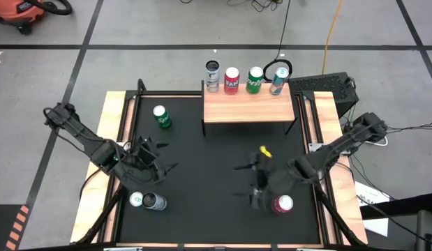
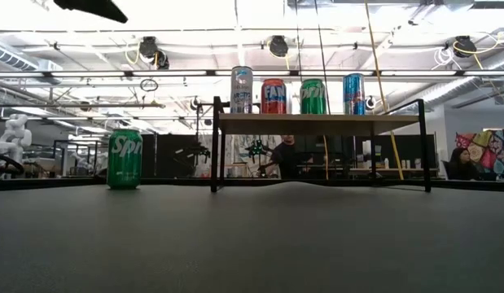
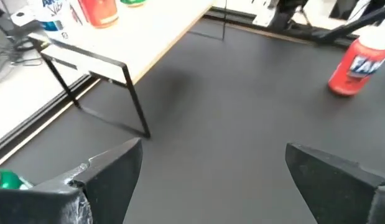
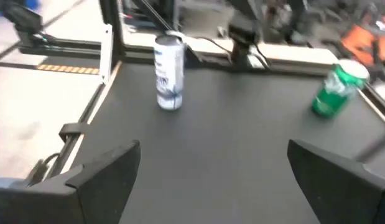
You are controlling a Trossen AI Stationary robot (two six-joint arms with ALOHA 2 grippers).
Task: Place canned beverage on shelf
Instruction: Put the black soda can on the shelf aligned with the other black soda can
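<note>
Currently both claws hang spread and empty over the near part of the black tabletop, well short of the shelf. Nearest the front edge, the right claw sits just beside a red Fanta can, and the left claw is close to a silver can standing at the front left. Farther back, a green Sprite can stands upright on the tabletop just left of the shelf. On the shelf itself, four cans already line the far edge: silver, red, green and blue; the near strip of the board is bare.

The step in hand looks like picking a loose can. It would go best if the chosen claw squares its fingers around the can's middle, stays level so the can remains upright, lifts clear above the shelf's board, then sets it on the free near strip without nudging the row behind.
</note>
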